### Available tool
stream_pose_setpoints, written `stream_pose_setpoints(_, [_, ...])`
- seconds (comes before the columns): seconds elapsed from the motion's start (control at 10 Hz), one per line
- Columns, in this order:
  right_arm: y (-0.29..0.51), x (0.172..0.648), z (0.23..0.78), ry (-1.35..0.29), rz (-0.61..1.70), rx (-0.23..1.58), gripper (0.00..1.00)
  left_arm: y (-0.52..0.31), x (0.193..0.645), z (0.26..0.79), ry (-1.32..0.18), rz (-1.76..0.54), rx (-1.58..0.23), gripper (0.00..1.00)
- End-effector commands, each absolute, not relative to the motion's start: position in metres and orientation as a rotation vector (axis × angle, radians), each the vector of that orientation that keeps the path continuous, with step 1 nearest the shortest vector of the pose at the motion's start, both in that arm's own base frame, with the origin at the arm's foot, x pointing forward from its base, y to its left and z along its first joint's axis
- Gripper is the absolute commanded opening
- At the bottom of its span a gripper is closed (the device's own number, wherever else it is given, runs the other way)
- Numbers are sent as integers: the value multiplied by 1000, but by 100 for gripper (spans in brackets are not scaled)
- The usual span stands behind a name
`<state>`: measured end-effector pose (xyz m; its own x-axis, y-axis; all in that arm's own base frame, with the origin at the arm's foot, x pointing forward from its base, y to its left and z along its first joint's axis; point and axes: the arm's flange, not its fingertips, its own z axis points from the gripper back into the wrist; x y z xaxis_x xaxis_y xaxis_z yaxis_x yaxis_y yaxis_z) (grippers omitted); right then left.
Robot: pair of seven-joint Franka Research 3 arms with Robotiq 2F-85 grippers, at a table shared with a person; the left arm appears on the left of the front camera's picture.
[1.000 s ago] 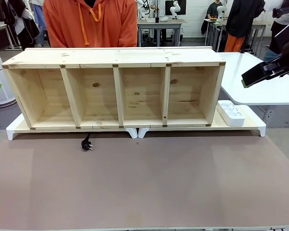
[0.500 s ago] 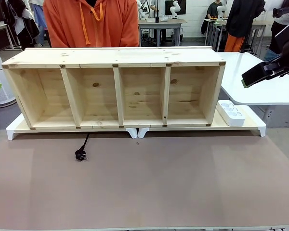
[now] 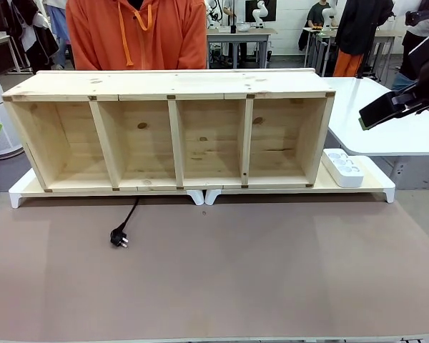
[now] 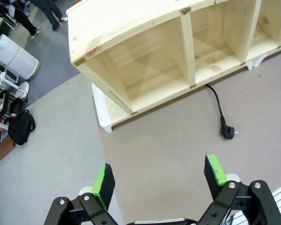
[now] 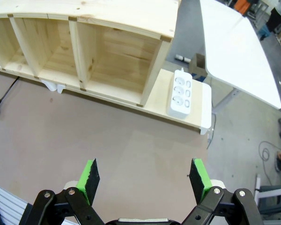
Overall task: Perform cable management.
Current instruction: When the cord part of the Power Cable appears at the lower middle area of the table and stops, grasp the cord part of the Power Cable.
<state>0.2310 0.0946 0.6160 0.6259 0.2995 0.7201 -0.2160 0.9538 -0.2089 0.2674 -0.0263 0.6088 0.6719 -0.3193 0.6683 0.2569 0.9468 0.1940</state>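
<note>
The cable [image 3: 131,212] is lying left of centre, trailing from under the shelf [image 3: 175,86] toward the near side. The left gripper [image 4: 157,163] and right gripper [image 5: 143,163] are hanging wide open. The left one should pinch squarely behind the plug [image 3: 119,237].

cable [image 3: 128,220] — thin, black | plug end on mat — slack

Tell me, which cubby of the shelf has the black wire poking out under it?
The second cubby from the robot's left; the cable emerges below it alone.
</note>
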Motion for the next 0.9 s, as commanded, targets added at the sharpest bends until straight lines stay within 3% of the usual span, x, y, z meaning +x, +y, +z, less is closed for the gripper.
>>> stream_pose_setpoints(0.0, [94,231,616,-846,294,-108,100,-27,267,609,-770,-326,90,100])
stream_pose_setpoints(0.8, [94,231,616,-846,294,-108,100,-27,267,609,-770,-326,90,100])
